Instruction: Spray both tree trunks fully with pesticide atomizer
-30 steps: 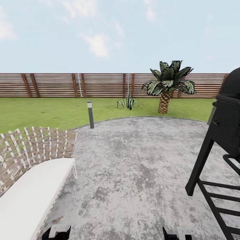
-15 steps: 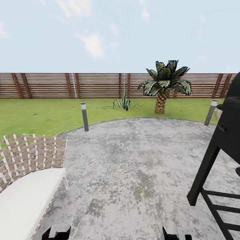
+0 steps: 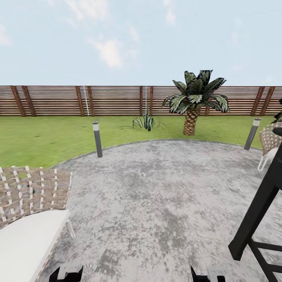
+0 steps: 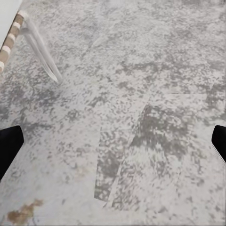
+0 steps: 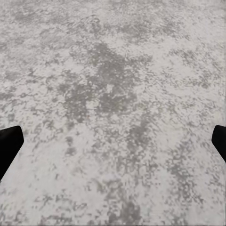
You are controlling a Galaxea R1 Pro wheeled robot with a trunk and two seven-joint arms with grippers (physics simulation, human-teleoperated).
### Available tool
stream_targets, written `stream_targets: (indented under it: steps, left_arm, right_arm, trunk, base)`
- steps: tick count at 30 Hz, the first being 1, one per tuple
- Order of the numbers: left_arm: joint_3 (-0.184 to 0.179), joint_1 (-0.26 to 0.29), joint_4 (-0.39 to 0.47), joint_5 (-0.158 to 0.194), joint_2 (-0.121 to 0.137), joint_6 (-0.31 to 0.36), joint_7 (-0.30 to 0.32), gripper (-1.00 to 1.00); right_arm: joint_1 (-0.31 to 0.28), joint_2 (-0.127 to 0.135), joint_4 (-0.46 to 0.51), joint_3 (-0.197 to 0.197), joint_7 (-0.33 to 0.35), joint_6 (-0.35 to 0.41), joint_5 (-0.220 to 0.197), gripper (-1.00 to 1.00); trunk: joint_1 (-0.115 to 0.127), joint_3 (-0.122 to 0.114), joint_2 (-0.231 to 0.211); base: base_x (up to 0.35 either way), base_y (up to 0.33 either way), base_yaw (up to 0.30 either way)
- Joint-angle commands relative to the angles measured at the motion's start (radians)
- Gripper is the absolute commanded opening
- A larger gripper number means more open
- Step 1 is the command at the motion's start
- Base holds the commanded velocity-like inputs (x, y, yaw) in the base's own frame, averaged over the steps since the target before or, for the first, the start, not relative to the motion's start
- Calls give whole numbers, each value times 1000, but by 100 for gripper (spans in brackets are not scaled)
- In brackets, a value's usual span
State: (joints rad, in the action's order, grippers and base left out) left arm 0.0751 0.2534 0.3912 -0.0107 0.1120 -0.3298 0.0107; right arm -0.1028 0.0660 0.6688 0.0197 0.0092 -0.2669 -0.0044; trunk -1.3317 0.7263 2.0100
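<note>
I stand on mottled grey paving [image 3: 156,203] that fills the lower middle of the head view. Beyond it the green lawn [image 3: 47,137] runs to the brown slat fence [image 3: 113,100] across the middle of the frame. A scaly-trunked palm [image 3: 194,102] stands right of centre, with a spiky plant [image 3: 145,122] to its left. Two bollard lights [image 3: 97,139] edge the paving. A woven lounger [image 3: 31,211] sits at lower left, a black frame [image 3: 258,219] at lower right. My left end effector [image 4: 113,141] and right end effector [image 5: 113,141] both hang wide open over bare paving, holding nothing. The atomizer lies outside these views.
</note>
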Motion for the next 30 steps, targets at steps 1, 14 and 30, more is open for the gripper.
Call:
stream_targets:
  steps: [1,14,30]
  left_arm:
    - [0,0,0,0,0,0,0,100]
    - [0,0,0,0,0,0,0,100]
    - [0,0,0,0,0,0,0,100]
  right_arm:
    - [0,0,0,0,0,0,0,100]
    - [0,0,0,0,0,0,1,100]
    - [0,0,0,0,0,0,1,100]
  trunk:
    - [0,0,0]
    - [0,0,0]
    - [0,0,0]
  base:
    - [340,0,0]
    - [340,0,0]
    - [340,0,0]
